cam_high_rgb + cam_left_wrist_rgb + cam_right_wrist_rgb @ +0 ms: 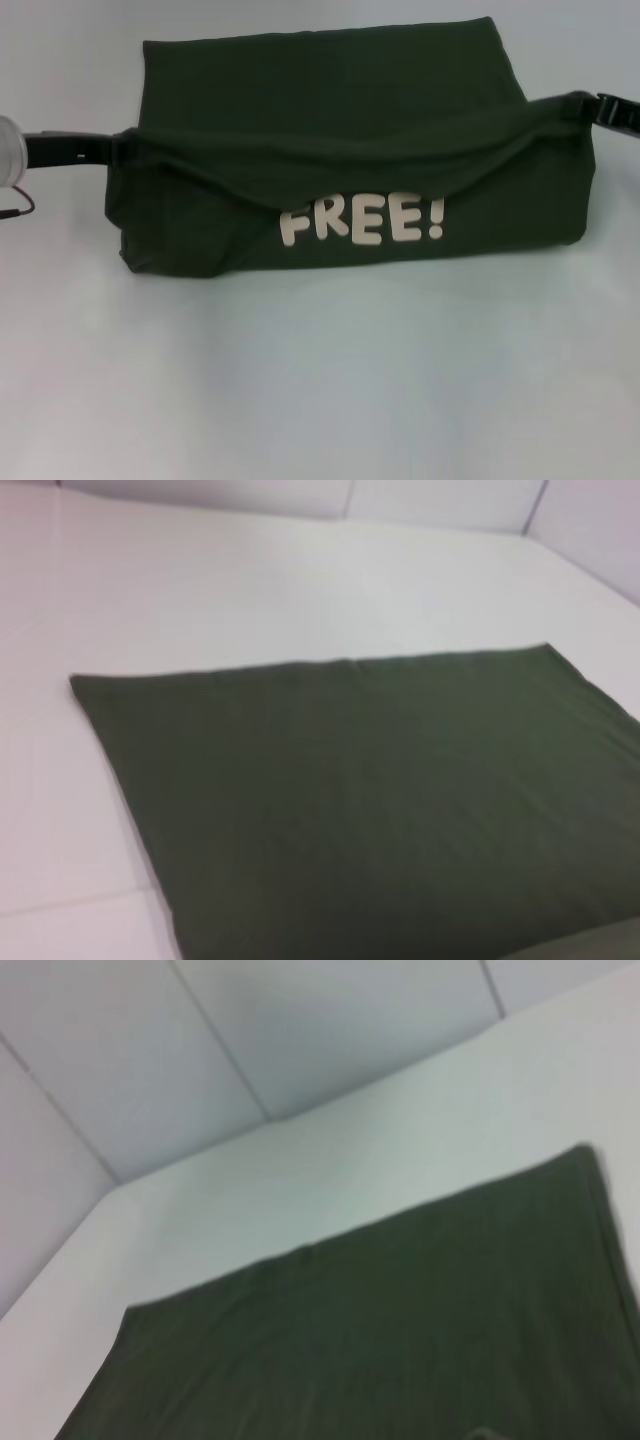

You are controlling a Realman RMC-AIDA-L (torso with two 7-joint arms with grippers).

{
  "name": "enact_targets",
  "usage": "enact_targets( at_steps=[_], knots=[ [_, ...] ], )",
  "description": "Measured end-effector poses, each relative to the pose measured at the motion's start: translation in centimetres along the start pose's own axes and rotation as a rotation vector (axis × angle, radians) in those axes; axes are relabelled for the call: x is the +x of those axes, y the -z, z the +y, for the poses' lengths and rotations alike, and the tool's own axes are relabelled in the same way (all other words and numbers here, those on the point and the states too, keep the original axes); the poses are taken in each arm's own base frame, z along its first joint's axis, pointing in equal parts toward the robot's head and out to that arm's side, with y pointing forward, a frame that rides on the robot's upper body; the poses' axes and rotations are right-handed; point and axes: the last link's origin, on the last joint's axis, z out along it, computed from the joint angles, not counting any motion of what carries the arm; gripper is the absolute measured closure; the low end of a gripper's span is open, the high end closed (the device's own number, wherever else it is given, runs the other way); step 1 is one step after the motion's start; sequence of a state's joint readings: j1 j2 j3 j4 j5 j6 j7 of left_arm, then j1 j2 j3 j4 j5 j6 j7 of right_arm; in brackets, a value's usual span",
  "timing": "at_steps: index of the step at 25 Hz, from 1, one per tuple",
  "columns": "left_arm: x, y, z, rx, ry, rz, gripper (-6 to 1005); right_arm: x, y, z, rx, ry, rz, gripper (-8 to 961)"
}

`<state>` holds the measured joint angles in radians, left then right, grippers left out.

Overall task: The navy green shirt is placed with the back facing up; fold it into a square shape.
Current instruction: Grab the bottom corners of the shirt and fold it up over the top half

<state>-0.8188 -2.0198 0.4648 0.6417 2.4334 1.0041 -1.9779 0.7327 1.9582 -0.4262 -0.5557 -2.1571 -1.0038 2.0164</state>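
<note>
The navy green shirt point(330, 150) is a dark olive garment spread across the white table, much wider than it is deep. Its near part is lifted off the surface and drawn up at both side ends, so the edge sags in a shallow curve through the middle. This raised flap shows the front, with cream block letters "FREE!" point(362, 220) facing the camera. The far part lies flat and smooth, plain, with straight edges and square corners.

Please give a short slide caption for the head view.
Both grippers lift the shirt edge, folding it; "FREE!" faces the camera.
</note>
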Motion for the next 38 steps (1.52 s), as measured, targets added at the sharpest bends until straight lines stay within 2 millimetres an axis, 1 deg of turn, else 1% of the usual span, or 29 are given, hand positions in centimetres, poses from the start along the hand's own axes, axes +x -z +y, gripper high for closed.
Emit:
enact_targets(
  at_steps=[3, 7, 8, 16, 19, 26, 38],
  knots=[
    [0.1, -0.3, 0.0, 0.005, 0.003, 0.021, 980, -0.1, -0.8, 0.2, 0.028, 0.014, -0.030, 890],
    [-0.1, -1.4, 0.7, 0.030, -0.018, 0.065, 980, 0.3, -2.0, 0.5, 0.072, 0.033, -0.065, 890],
    [-0.1, -1.4, 0.7, 0.030, -0.018, 0.065, 980, 0.5, -2.3, 0.6, 0.083, 0.038, -0.076, 890],
    [-0.3, -2.8, 2.0, 0.070, -0.082, 0.116, 979, 1.3, -3.6, 0.5, 0.169, 0.061, -0.138, 890],
    [-0.3, -3.3, 2.3, 0.099, -0.112, 0.122, 980, 1.6, -3.8, 0.3, 0.199, 0.059, -0.154, 890],
    [-1.2, -4.5, 3.0, 0.163, -0.150, 0.100, 980, 2.6, -4.5, 0.3, 0.246, 0.044, -0.156, 890],
    [-1.8, -5.3, 2.9, 0.231, -0.187, 0.097, 980, 3.0, -4.8, -0.1, 0.324, 0.044, -0.152, 885]
  ],
)
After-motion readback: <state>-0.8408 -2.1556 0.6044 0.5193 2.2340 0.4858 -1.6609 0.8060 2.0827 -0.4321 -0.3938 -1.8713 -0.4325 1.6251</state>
